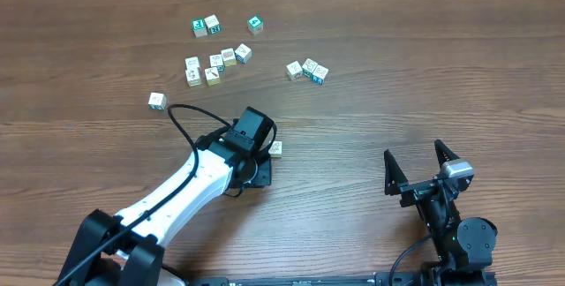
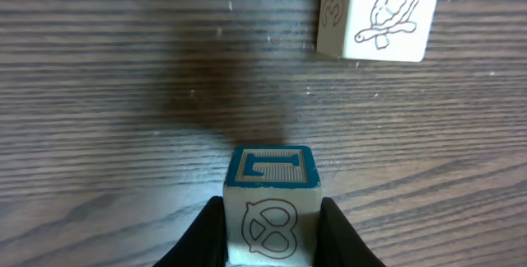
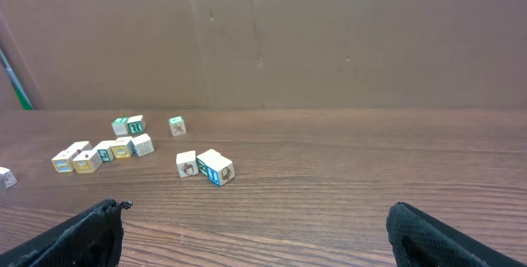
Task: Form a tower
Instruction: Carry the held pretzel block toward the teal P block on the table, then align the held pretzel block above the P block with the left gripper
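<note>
My left gripper [image 2: 272,222] is shut on a cream cube [image 2: 271,205] with a teal letter top and a pretzel drawing on its near face. Whether this cube rests on the table or hangs just above it I cannot tell. A loose cube with a turtle drawing [image 2: 380,13] lies ahead and to the right of it; from overhead that cube [image 1: 275,148] sits beside my left wrist [image 1: 251,134]. My right gripper [image 1: 420,159] stands wide open near the front right, its fingers [image 3: 92,232] holding nothing. The tower is out of view.
Several loose cubes lie scattered at the back of the wooden table [image 1: 397,74]: a group [image 1: 216,61] left of centre, two [image 1: 206,26] behind it, one [image 1: 255,25] alone, three [image 1: 307,70] further right, one [image 1: 157,101] at the left. A brown wall [image 3: 329,36] backs the table.
</note>
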Robot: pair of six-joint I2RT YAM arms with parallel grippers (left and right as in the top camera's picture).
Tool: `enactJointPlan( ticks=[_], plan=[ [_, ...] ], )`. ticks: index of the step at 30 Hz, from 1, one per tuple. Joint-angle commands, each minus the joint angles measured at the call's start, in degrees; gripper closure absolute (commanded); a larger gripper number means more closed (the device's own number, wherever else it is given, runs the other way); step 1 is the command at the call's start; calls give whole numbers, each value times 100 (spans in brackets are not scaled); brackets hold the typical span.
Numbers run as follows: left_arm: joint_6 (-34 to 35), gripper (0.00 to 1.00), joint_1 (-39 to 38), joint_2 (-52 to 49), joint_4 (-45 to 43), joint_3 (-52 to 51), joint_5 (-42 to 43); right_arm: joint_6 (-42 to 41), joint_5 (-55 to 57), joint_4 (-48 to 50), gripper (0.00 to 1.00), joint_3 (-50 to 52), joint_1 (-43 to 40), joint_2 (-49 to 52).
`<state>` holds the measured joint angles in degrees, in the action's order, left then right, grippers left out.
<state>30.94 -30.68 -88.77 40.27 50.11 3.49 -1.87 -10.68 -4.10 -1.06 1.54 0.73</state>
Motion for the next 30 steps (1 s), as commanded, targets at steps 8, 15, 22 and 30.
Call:
enactJointPlan(
  ticks=[8, 15, 22, 30],
  plan=[
    [-140, 96, -20, -59, -46, -52, 214, 22, 11, 20, 0, 61, 0, -55],
    [-133, 96, 76, -59, -149, 157, 721, 22, 11, 20, 0, 61, 0, -55],
    [127, 96, 55, -92, -540, 197, 1034, 22, 9, 20, 0, 61, 0, -55],
    [256, 96, -17, -229, -522, 195, 1137, 22, 11, 20, 0, 61, 0, -55]
  ],
)
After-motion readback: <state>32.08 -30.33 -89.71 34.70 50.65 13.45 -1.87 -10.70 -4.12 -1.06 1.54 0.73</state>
